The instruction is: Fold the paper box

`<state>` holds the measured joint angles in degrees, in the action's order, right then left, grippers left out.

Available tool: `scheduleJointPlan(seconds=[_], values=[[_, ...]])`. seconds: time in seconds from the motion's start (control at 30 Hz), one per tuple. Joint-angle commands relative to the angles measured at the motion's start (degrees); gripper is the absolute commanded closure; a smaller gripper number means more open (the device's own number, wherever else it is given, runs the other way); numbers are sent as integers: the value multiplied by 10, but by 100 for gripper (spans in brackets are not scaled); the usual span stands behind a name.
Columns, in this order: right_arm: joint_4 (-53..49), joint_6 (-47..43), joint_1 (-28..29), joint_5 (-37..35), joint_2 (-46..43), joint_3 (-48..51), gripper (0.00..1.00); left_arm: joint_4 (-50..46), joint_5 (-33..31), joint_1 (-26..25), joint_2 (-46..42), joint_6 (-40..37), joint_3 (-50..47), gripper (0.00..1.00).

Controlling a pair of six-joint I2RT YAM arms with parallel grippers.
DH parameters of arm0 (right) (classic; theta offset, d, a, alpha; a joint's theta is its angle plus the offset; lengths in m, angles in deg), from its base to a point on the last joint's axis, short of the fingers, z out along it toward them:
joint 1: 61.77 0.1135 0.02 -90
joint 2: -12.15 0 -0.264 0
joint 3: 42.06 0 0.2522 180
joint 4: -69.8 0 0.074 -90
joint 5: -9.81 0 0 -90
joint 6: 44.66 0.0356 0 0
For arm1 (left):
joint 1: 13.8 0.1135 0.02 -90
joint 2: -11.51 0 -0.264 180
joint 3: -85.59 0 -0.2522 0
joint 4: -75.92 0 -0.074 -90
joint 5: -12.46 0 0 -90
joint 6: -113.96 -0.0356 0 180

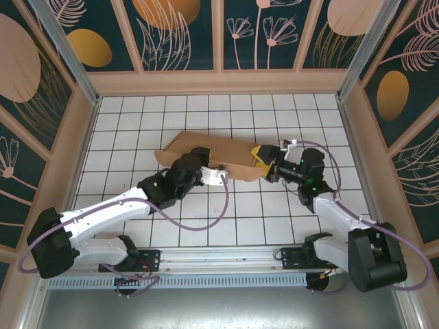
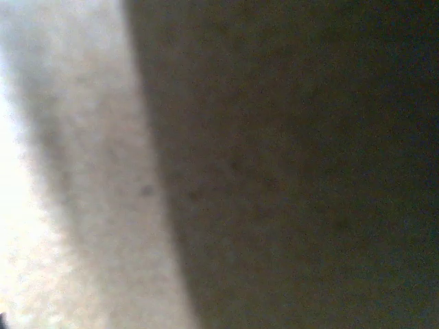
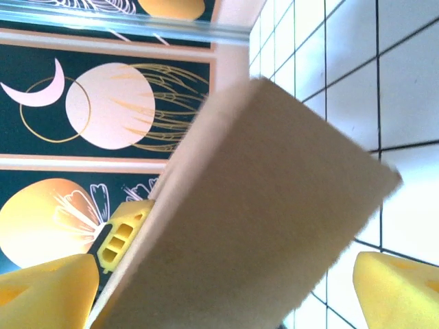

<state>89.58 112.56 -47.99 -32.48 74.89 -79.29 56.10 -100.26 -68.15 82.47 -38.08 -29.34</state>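
Paper box (image 1: 206, 147) partly raised on tiled table (image 1: 274, 226) | left gripper (image 1: 218, 175) against its near wall, grip impossible to tell | right gripper (image 1: 261, 159) at its right end, fingers (image 3: 48, 288) spread, flap between | step: apparently raising walls; next likely needs that flap folded inward.

The left arm (image 1: 110, 209) reaches forward and rightward, wrist bent, and the left claw (image 1: 209, 164) is raised; its jaw state is unclear. The right arm (image 1: 336, 212) reaches forward and leftward, the right claw (image 1: 263, 156) pointing left, its yellow fingers (image 3: 48, 288) spread wide.
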Motion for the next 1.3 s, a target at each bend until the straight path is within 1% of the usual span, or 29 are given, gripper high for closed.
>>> scheduleJointPlan(seconds=[0.0, 0.07, 0.13, 0.23, 0.3, 0.37, 0.47, 0.57, 0.63, 0.7, 0.77, 0.83, 0.9, 0.97, 1.1, 1.2, 1.27], values=[[-149, -102, -20, -15, -34, -23, 5, -237, 32, 0, 33, 166, 97, 54], [-259, -166, -27, -74, -65, -52, 4, -323, 57, 0, 59, 214, 147, 54], [-326, -198, -33, -123, -84, -70, 4, -387, 76, 1, 85, 244, 183, 53], [-372, -210, -47, -167, -101, -84, 5, -463, 99, 1, 125, 270, 233, 54], [-399, -222, -50, -197, -107, -97, 5, -495, 111, 1, 152, 282, 264, 56], [-427, -243, -50, -239, -117, -116, 5, -526, 129, 0, 181, 288, 293, 55], [-437, -274, -50, -258, -131, -137, 9, -553, 160, 0, 223, 287, 325, 54], [-453, -311, -44, -241, -128, -164, 18, -552, 191, 2, 259, 273, 344, 51], [-468, -338, -37, -243, -124, -181, 26, -543, 197, 4, 286, 264, 347, 50], [-484, -360, -26, -252, -123, -196, 35, -542, 210, 9, 316, 261, 361, 49], [-492, -376, -4, -248, -118, -206, 41, -526, 230, 19, 336, 259, 368, 48], [-508, -385, 30, -267, -110, -217, 46, -511, 238, 22, 346, 255, 364, 48], [-516, -388, 68, -290, -103, -219, 48, -493, 240, 26, 350, 254, 355, 46], [-518, -383, 95, -313, -101, -211, 50, -476, 239, 29, 351, 254, 341, 42], [-500, -365, 108, -314, -105, -182, 52, -446, 238, 32, 350, 259, 310, 34], [-497, -359, 115, -320, -105, -171, 52, -441, 248, 32, 349, 268, 300, 34], [-494, -350, 120, -322, -109, -160, 53, -421, 252, 32, 347, 274, 295, 35]])
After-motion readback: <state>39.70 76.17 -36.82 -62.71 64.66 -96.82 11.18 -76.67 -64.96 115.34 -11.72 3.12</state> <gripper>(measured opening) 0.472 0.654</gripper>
